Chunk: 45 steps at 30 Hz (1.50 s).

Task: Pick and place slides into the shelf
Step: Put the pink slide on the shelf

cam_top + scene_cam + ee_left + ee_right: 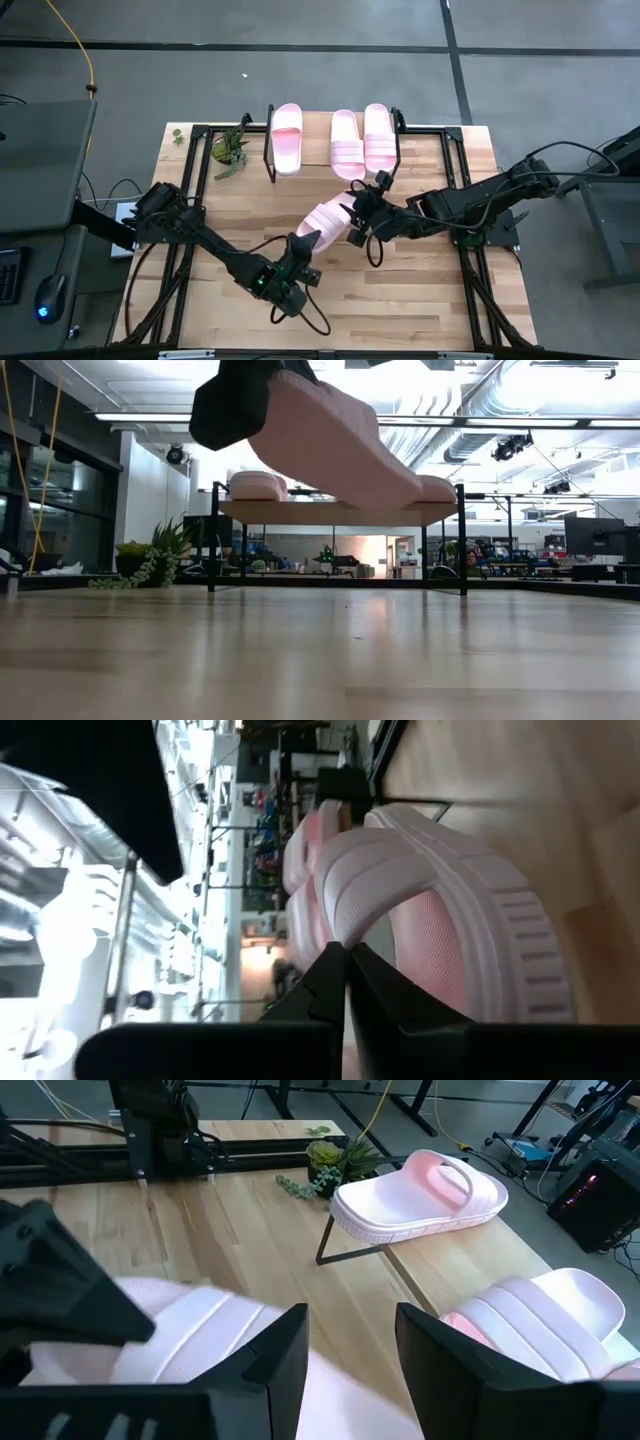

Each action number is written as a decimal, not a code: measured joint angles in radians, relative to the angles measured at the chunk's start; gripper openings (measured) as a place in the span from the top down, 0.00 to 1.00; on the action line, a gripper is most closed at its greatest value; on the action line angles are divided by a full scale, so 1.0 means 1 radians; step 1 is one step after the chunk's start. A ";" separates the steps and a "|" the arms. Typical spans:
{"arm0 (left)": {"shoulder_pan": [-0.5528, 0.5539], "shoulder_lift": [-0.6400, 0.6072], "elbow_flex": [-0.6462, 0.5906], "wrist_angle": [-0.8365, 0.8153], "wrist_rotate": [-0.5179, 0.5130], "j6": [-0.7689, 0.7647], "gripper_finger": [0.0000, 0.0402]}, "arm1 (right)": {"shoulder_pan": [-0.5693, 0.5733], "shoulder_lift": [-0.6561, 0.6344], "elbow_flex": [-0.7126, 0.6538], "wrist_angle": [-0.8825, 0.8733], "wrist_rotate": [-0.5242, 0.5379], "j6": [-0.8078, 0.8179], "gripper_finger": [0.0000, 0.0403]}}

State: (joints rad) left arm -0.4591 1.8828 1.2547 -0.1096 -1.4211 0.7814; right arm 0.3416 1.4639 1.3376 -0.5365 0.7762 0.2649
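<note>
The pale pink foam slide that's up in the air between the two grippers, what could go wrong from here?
1. The left gripper is shut on just the edge of the lifted pale pink foam slide; it could slip and fall onto the wood-plank table.
2. The open right gripper sits right at the slide and may knock it loose.
3. Three pink slides already fill much of the low wooden shelf; placing could bump them.

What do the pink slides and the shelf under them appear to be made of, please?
The slides look like soft moulded foam, matte: smooth thick sole, ribbed strap, no stitching. The shelf seems a light wooden board, going by its pale grain, on thin black legs, probably painted metal rod.
</note>
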 joint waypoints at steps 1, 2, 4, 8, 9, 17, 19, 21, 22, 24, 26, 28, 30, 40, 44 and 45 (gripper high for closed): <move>0.000 0.000 0.010 -0.022 -0.009 0.000 1.00 | 0.000 0.000 0.000 0.000 0.000 0.000 0.65; 0.001 0.000 0.020 -0.040 -0.015 0.000 1.00 | 0.000 0.000 0.000 -0.001 0.000 0.000 0.65; 0.001 0.000 0.040 -0.072 -0.023 0.000 1.00 | 0.000 -0.003 0.000 -0.010 -0.001 0.000 0.65; -0.001 0.000 0.083 -0.125 -0.047 0.000 1.00 | 0.001 -0.014 0.000 -0.031 -0.002 0.023 0.65; -0.002 0.000 0.094 -0.138 -0.053 0.000 1.00 | 0.001 -0.014 0.000 -0.033 -0.001 0.026 0.65; -0.002 0.000 0.178 -0.240 -0.079 0.000 1.00 | 0.004 -0.014 0.000 -0.074 -0.004 0.053 0.65; -0.006 0.000 0.193 -0.257 -0.084 0.001 1.00 | 0.008 -0.014 0.000 -0.077 -0.002 0.051 0.65; -0.006 0.000 0.209 -0.277 -0.086 0.001 1.00 | 0.009 -0.014 0.000 -0.077 -0.002 0.052 0.65; -0.006 0.000 0.219 -0.289 -0.087 0.000 1.00 | 0.009 -0.014 0.000 -0.077 -0.002 0.052 0.65; -0.006 -0.001 0.233 -0.297 -0.093 -0.001 1.00 | 0.009 -0.014 0.000 -0.077 -0.002 0.051 0.65; -0.006 -0.002 0.242 -0.301 -0.091 -0.001 1.00 | 0.012 -0.014 0.000 -0.077 -0.001 0.050 0.65; -0.006 -0.002 0.244 -0.307 -0.089 -0.001 1.00 | 0.013 -0.014 0.000 -0.077 0.001 0.049 0.65; -0.006 -0.002 0.244 -0.315 -0.095 -0.001 1.00 | 0.013 -0.014 0.000 -0.077 0.001 0.049 0.65; 0.061 -0.002 0.244 -0.387 -0.151 0.025 1.00 | 0.013 -0.014 0.000 -0.085 0.000 0.049 0.65; 0.096 -0.013 0.245 -0.416 -0.153 0.026 1.00 | 0.013 -0.014 0.000 -0.089 0.000 0.049 0.65; 0.105 -0.018 0.245 -0.423 -0.153 0.026 1.00 | 0.013 -0.014 0.000 -0.091 -0.001 0.050 0.65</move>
State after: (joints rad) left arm -0.3538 1.8644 1.4994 -0.5322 -1.5737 0.8070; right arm 0.3542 1.4502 1.3376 -0.6275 0.7757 0.3146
